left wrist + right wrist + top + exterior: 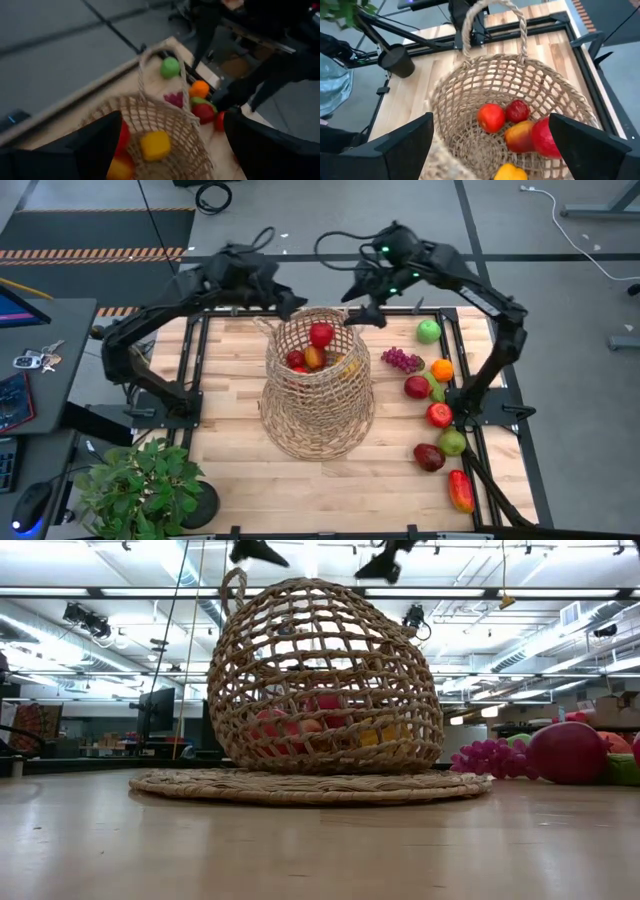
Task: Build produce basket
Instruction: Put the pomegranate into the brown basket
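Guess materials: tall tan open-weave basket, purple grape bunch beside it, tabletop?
Tall tan open-weave basket: looks like woven wicker or twisted natural fibre, matte, with gaps between strands. Purple grape bunch: probably moulded plastic, judging by its smooth, slightly glossy beads in the low view. Tabletop: pale wood planks with visible seams, like butcher block.

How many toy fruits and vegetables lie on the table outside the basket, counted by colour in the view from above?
Green pieces: 3
Red pieces, one dark and one with an orange tip: 4
Purple grapes: 1 bunch
Orange fruit: 1
Total: 9
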Tool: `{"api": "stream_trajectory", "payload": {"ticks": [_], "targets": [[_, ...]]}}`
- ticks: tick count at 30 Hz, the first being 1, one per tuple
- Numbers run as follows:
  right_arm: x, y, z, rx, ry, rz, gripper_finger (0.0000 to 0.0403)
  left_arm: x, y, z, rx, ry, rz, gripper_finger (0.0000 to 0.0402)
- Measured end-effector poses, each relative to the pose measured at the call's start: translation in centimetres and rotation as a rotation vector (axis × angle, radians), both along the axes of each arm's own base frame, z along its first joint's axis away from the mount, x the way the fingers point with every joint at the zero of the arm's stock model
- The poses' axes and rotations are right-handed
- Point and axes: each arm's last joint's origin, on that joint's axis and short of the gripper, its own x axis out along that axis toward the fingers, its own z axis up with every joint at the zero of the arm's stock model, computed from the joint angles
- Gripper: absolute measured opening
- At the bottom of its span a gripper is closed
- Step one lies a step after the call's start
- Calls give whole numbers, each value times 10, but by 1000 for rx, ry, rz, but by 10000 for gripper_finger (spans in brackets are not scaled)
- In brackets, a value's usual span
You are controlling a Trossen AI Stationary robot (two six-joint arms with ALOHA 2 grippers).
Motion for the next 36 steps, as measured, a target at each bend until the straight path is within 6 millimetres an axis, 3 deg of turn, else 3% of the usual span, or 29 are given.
{"api": "stream_trajectory", "payload": {"ticks": [6,11,16,23,30,36], "targets": [[-38,30,21,19,37,-11,397,-35,-14,8,150,45,-20,357],[-61,56,19,1,198,-50,397,-60,-23,-9,179,41,43,357],[-77,74,5,31,234,-56,397,-74,-29,-24,172,-103,101,357],[-95,87,-49,118,362,-98,397,-92,-44,-46,100,-241,112,357],[-106,91,-118,21,537,-333,397,-106,-57,-67,27,-380,116,357],[-114,93,-174,41,686,-379,397,-124,-70,-71,-33,-443,95,357]]}}
